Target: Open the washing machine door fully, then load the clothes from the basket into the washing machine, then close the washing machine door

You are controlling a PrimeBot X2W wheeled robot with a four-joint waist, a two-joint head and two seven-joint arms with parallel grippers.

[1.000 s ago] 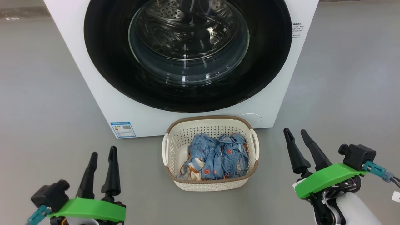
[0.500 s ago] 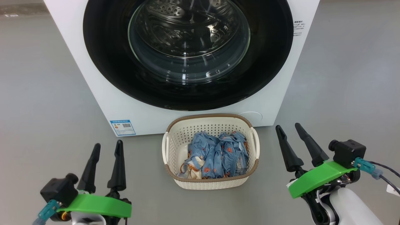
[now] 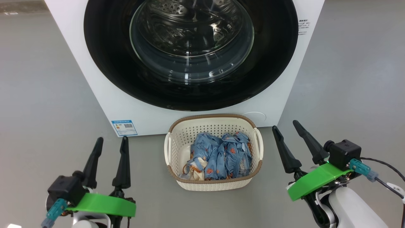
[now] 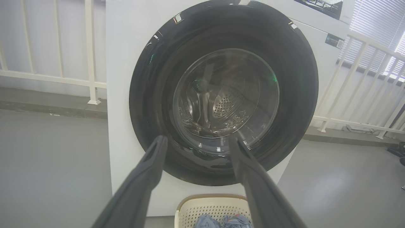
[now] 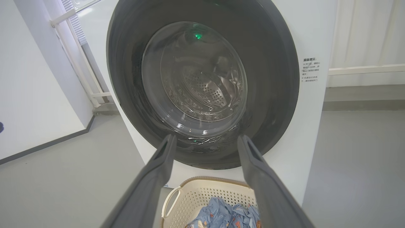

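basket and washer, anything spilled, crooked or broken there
Nothing stands out. The basket sits upright on the floor before the washing machine, the clothes all inside it; the washing machine door is shut and looks intact.

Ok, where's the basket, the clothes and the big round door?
the basket (image 3: 178, 145), head view, bare cream left inner wall.
the clothes (image 3: 218, 155), head view, middle of the blue heap.
the washing machine door (image 3: 107, 47), head view, black ring left of the glass.

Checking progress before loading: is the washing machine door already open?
No, the washing machine door sits shut, flat against the washing machine front.
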